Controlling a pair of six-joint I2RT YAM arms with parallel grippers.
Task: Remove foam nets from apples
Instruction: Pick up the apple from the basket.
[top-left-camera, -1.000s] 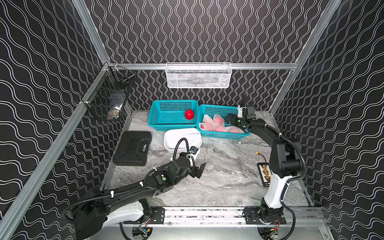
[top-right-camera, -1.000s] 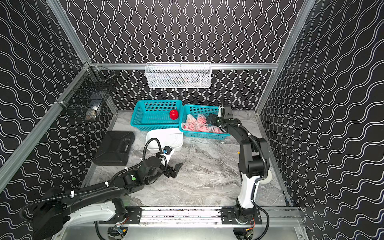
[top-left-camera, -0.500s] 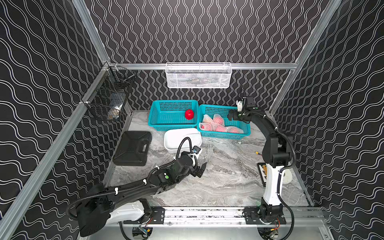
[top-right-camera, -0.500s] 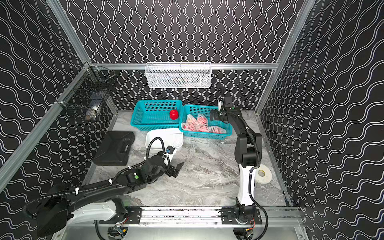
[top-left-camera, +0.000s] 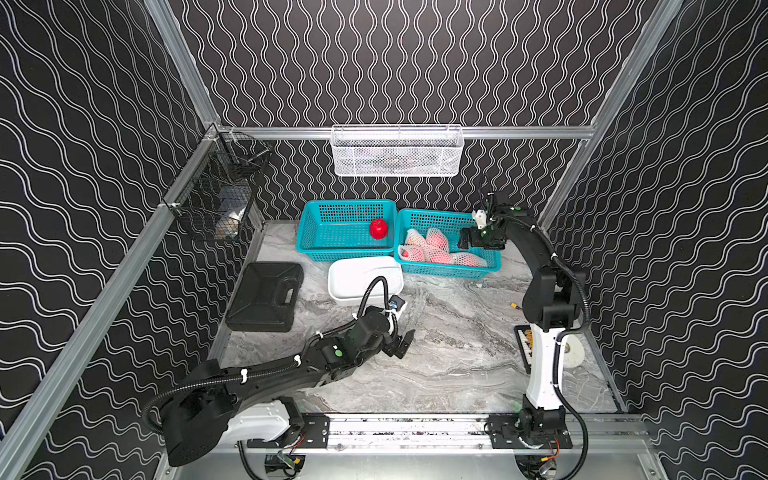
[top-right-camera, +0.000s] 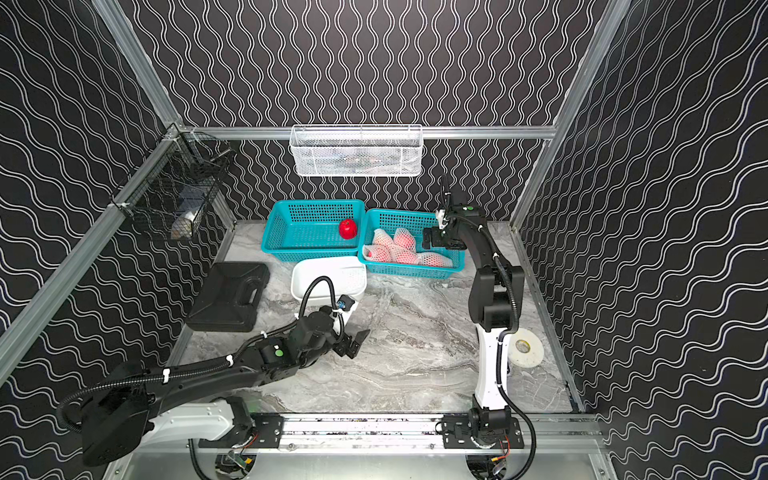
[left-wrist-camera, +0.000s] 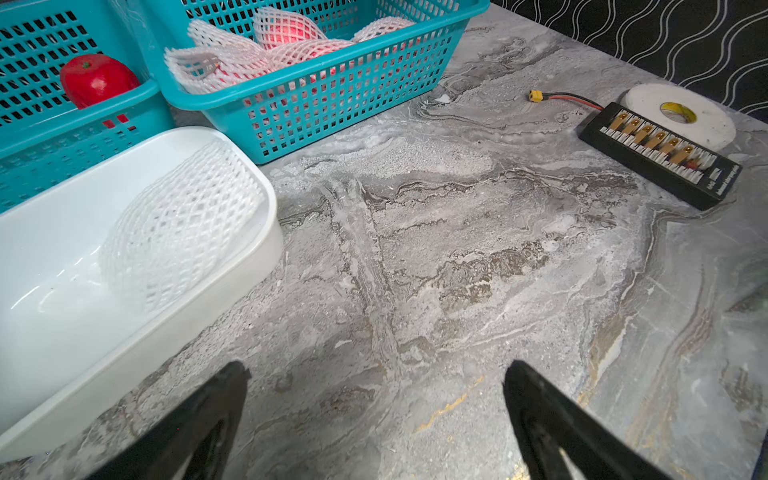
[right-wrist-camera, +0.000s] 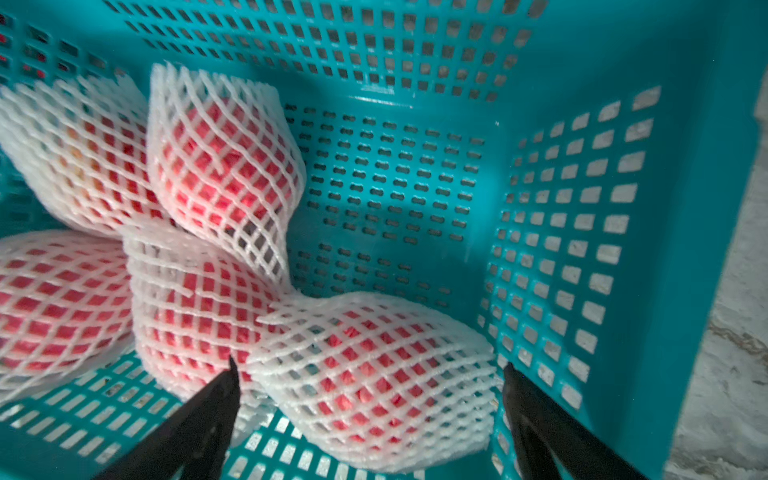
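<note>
The right gripper (right-wrist-camera: 368, 363), jaws wide and empty, was coming down over the teal plastic basket (right-wrist-camera: 582, 124), toward a white foam net (right-wrist-camera: 399, 332) around a red apple (right-wrist-camera: 365, 345), ready to grab; the left gripper (left-wrist-camera: 376, 365) waited, jaws wide

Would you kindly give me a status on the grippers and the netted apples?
Left gripper open, empty, over table. Right gripper open, poised over nearest netted apple in teal basket. One foam net in white tub. Basket's wall close alongside.

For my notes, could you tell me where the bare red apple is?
In both top views the apple sits alone in the left teal basket, by the wall nearest the right basket.
</note>
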